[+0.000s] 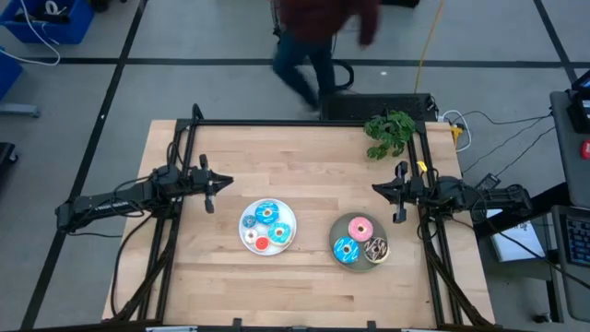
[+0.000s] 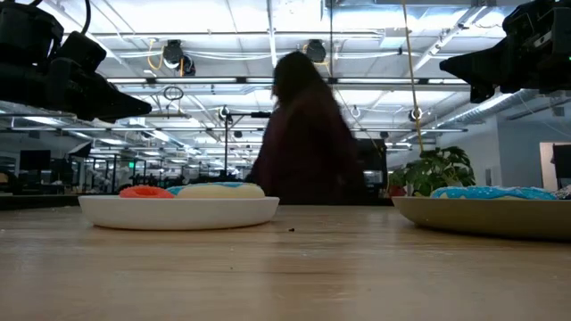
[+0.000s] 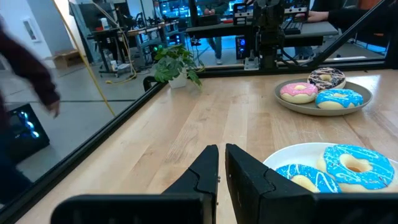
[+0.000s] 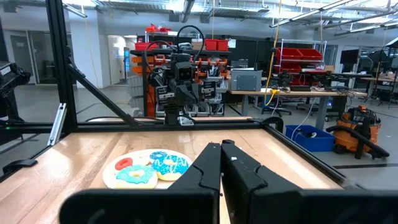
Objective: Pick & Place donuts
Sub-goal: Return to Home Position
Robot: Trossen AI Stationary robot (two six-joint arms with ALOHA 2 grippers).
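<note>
Donuts [image 1: 267, 212] lie on two plates near the middle of the table [image 1: 304, 157]; neither gripper holds one.

The white plate [image 2: 178, 212] sits left of centre. It carries three blue-iced rings, a small red ring [image 1: 262, 243] and a small pale ring [image 1: 250, 222] that is too small to make out further. The grey plate [image 2: 482, 218] sits right of centre, apart from the white one. It carries a pink ring [image 1: 360, 226], a blue ring [image 1: 346, 249] and a brown sprinkled ring [image 1: 375, 248], packed close together.

The left gripper [image 3: 221, 149] hangs above the table, off the white plate's left and far side and clear of its rim. Its fingers are pressed together on nothing. The left arm lies low and nearly level along the left edge, pointing inward.

The right gripper [image 4: 221, 144] hangs off the grey plate's right and far side, also clear of the rim. Its fingers are likewise together and empty. The right arm mirrors the left and faces it across the table. In the low view both grippers sit well above plate height.

A potted plant [image 1: 390, 132] stands at the far right corner. A person [image 1: 318, 37], blurred, is on the floor beyond the far edge.
</note>
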